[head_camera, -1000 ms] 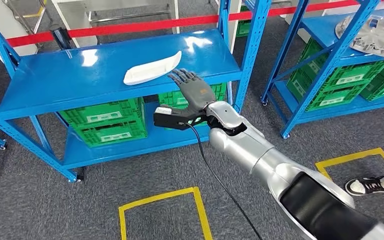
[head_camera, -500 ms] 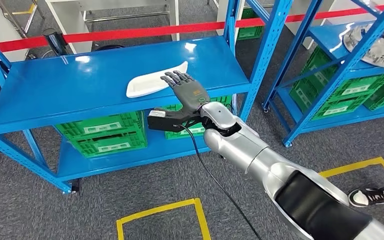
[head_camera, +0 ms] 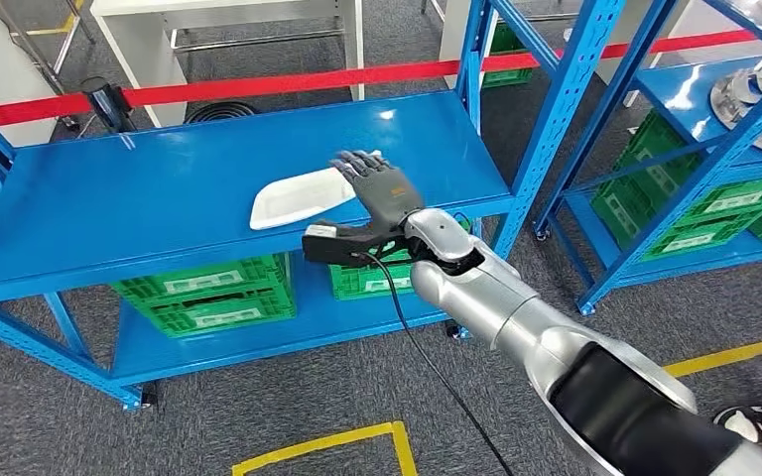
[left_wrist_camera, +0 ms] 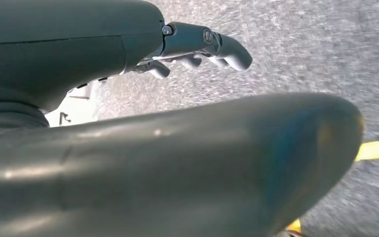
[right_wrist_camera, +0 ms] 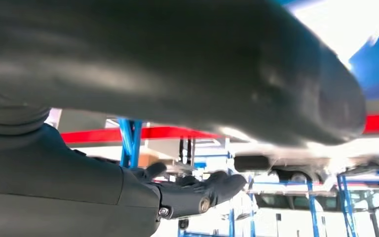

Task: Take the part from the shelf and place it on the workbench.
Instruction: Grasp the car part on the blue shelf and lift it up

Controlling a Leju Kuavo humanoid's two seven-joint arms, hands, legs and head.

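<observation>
Two stacks of green crates (head_camera: 203, 292) under shelf; empty spread right hand (head_camera: 377, 186) over white part (head_camera: 303, 196).

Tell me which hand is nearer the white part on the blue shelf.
Right. The right hand reaches over the shelf, its fingers at the near end of the white part. The left hand hangs down over grey floor, away from the shelf.

workshop/warehouse | blue steel shelving (head_camera: 208, 188) | green crates (head_camera: 203, 296) | floor tape (head_camera: 317, 441)
</observation>
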